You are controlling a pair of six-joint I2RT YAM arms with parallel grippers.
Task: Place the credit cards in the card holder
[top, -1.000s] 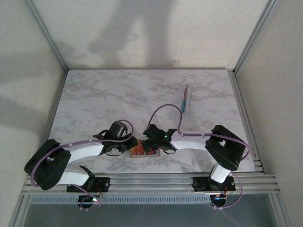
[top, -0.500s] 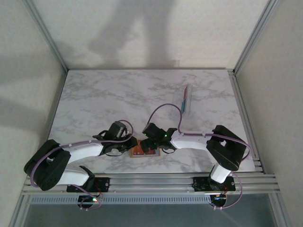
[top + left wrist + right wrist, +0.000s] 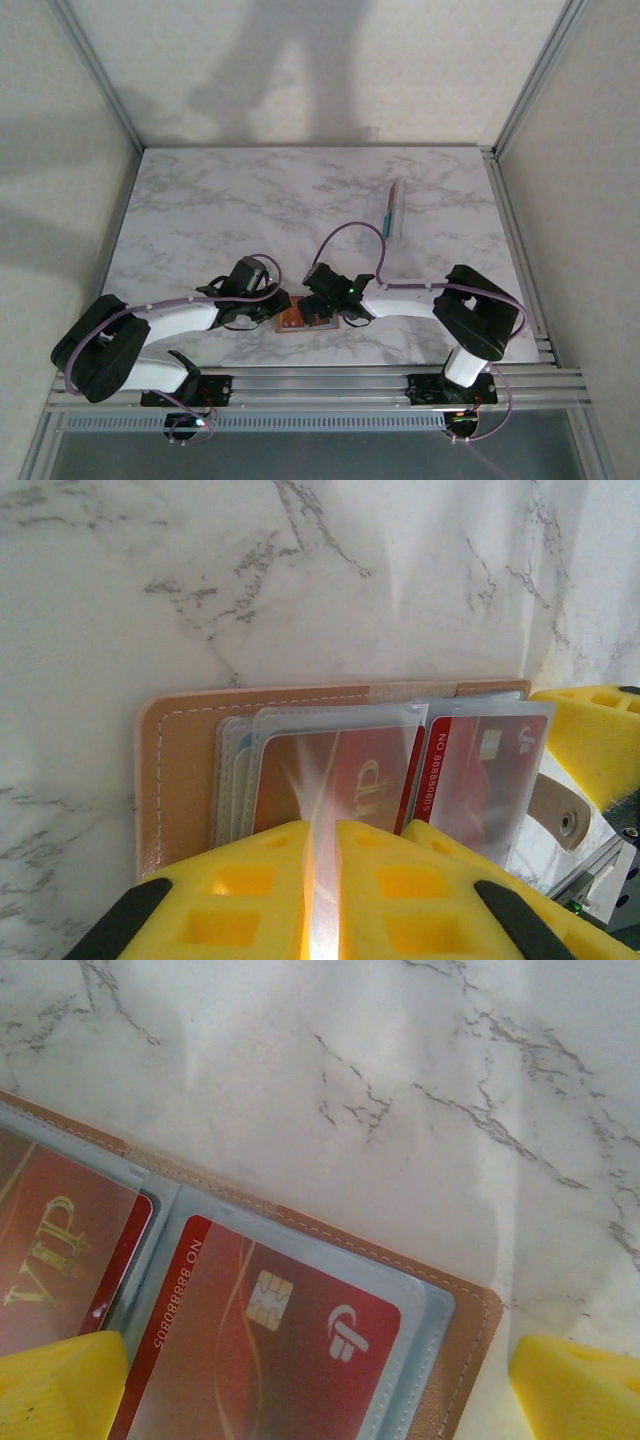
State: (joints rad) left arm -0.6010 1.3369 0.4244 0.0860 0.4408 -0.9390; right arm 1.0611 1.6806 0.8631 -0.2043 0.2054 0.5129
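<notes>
The card holder (image 3: 180,750) is laid open on the worktop (image 3: 220,210) close to its near edge, between the two arms. A red VIP card (image 3: 340,780) is seen under a clear sleeve (image 3: 300,730) on one half, and a red chip card (image 3: 270,1340) is seated in the pocket of the other half. The left claw (image 3: 322,830) is drawn almost closed, with only a thin slit left, and the near edge of the clear sleeves appears to be pinched in it. The right claw (image 3: 310,1360) is spread wide with nothing held, one finger set on each side of the half with the chip card. More credit cards (image 3: 392,210) are seen well apart, toward the far right of the worktop. The chief risk is judged to lie in the pinch: if the left claw is raised or pulled while the sleeve is gripped, the whole holder may be dragged or folded, and the seated cards may be slid out of their pockets. If the sleeve is let go carelessly, the sleeves may flop over the pocket wanted next. If the right claw is lowered as it stands, the clasp tab (image 3: 560,815) may be caught and the holder shoved toward the edge. The thin loose cards may also be hard to lift off the flat marble.
</notes>
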